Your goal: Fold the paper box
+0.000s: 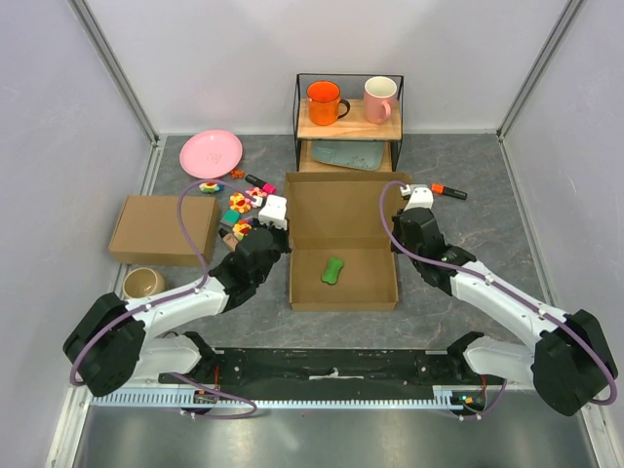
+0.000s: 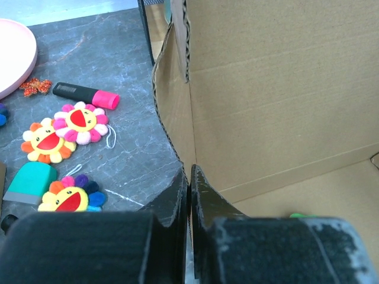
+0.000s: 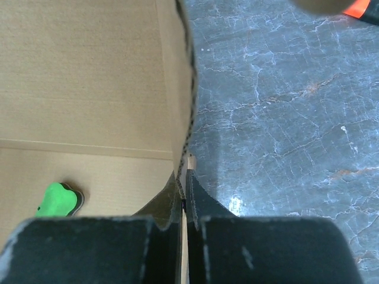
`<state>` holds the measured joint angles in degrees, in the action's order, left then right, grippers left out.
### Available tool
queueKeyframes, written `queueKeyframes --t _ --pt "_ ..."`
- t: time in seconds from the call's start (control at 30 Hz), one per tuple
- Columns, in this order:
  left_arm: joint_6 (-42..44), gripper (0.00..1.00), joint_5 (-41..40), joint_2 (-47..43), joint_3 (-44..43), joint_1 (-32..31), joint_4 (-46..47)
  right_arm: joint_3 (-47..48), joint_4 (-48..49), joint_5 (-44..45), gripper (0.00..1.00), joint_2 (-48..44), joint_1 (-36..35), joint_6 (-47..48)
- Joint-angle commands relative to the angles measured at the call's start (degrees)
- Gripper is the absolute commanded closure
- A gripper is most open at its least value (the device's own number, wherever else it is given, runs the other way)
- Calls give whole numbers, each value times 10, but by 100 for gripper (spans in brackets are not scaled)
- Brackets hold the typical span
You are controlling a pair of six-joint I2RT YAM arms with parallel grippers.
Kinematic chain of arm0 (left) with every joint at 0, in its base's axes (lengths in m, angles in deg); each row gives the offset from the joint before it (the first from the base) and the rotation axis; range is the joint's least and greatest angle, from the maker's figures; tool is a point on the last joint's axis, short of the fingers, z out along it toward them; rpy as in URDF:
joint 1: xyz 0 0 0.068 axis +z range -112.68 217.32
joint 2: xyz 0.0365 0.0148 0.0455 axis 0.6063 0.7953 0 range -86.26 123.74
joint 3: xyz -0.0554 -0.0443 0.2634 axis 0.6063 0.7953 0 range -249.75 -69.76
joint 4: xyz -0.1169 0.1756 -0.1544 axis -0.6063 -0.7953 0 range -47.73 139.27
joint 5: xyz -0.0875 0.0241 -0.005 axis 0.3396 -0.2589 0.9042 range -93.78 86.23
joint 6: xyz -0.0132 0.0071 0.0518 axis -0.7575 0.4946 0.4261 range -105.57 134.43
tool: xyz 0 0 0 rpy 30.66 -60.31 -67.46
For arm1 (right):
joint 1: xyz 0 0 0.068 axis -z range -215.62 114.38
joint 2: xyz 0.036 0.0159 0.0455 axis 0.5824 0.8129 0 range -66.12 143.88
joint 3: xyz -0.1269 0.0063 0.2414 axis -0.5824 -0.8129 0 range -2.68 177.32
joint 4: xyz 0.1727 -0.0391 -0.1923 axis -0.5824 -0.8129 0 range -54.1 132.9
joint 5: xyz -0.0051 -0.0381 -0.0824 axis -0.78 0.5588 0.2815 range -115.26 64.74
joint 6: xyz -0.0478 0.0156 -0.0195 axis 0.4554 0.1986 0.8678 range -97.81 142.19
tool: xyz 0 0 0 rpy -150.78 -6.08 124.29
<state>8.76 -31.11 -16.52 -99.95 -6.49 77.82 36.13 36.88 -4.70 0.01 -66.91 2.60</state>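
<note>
The paper box (image 1: pixel 341 229) is brown cardboard, open, with its lid raised toward the back and a green eraser-like object (image 1: pixel 333 270) on its floor. My left gripper (image 1: pixel 276 231) is shut on the lid's left side flap, one finger on each side of the cardboard. My right gripper (image 1: pixel 401 229) is shut on the right side flap the same way. The green object shows in the right wrist view (image 3: pixel 56 201).
A second closed brown box (image 1: pixel 164 229) lies at left, a beige bowl (image 1: pixel 142 283) near it. Flower toys (image 2: pixel 80 121), a pink marker (image 2: pixel 86 94) and a pink plate (image 1: pixel 211 153) lie left of the box. A wire shelf (image 1: pixel 348 122) with mugs stands behind. An orange marker (image 1: pixel 448 191) lies at right.
</note>
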Motion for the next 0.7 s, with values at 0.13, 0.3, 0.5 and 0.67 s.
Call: queueKeyframes --t 0.13,0.3,0.5,0.67 --pt "-6 70 -6 -53 -26 2 -111 -15 15 21 100 -35 3 2" --pt "2 58 9 -91 -22 7 -126 -13 11 20 100 -41 2 2" --pt "2 53 77 -97 -36 35 -136 -19 15 16 100 -42 0 2" --pt "-15 45 194 -69 -63 83 -149 -23 16 15 100 -44 -3 3"
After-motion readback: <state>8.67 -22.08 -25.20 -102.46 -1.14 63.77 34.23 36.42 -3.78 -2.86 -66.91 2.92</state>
